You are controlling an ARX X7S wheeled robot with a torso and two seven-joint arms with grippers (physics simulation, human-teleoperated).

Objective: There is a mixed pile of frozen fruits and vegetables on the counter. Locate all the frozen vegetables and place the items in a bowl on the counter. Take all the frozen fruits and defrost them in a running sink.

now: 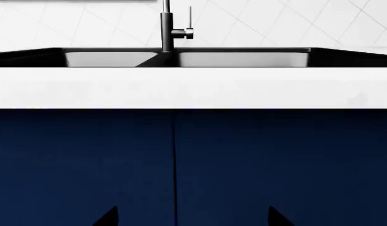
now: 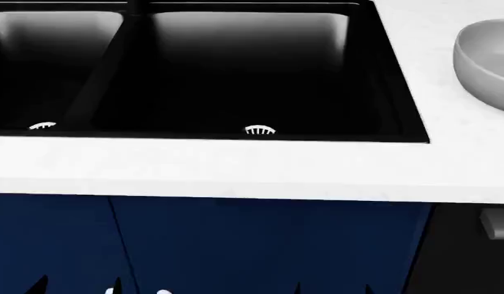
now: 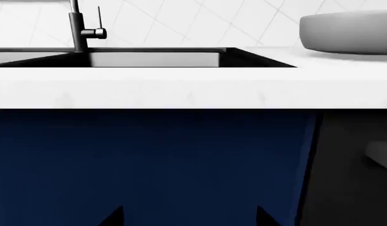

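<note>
The black double-basin sink fills the head view, with a slotted metal drain in each basin. Its tall black faucet rises behind the basins. The light-grey bowl stands empty on the white counter to the right of the sink, and its side also shows in the right wrist view. Both grippers hang low in front of the blue cabinets, below the counter edge. My left gripper and right gripper are open and hold nothing. The frozen vegetables and frozen fruits are out of view.
Dark blue cabinet doors run under the thick counter front. A dark panel with a grey handle sits to the right of them. White diagonal tiles back the sink.
</note>
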